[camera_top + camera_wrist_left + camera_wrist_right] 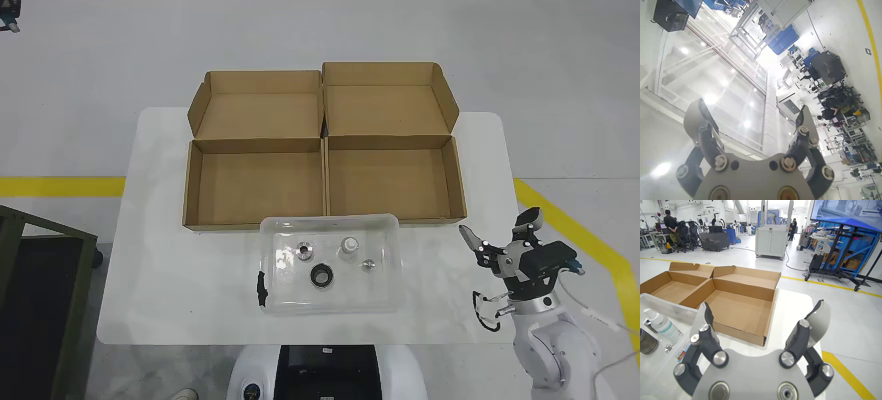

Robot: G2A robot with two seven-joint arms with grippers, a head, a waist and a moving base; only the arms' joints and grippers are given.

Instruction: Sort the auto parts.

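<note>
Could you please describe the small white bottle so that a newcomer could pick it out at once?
On the white table, a clear plastic tray sits in front of the left cardboard box and the right cardboard box. The bottle stands near the tray's far wall. Its neighbours, a flanged piece, a black ring and a silver part, are grey or dark; it alone is white.

Left and right jaws wide apart.
</note>
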